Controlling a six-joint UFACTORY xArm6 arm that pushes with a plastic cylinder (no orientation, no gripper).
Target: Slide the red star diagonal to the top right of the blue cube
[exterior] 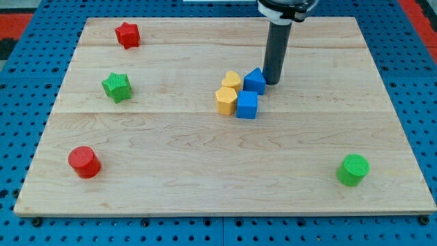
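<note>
You are looking at a pale wooden board [205, 184] lying on a blue pegboard surface [20, 102]. The arm is ending in a dark rod with no pincer, so there are no jaws to report. My tip [272, 83] is resting just right of a blue block [254, 80] near the board's centre. Below that block a blue cube [246, 105] is sitting, touching a yellow hexagonal block [226, 100], with a second yellow block [231, 80] above it. The red star [127, 35] is lying well apart at the view's top left. A green star [117, 87] is sitting below it. A red cylinder [84, 162] is standing bottom left, a green cylinder [352, 169] bottom right.
</note>
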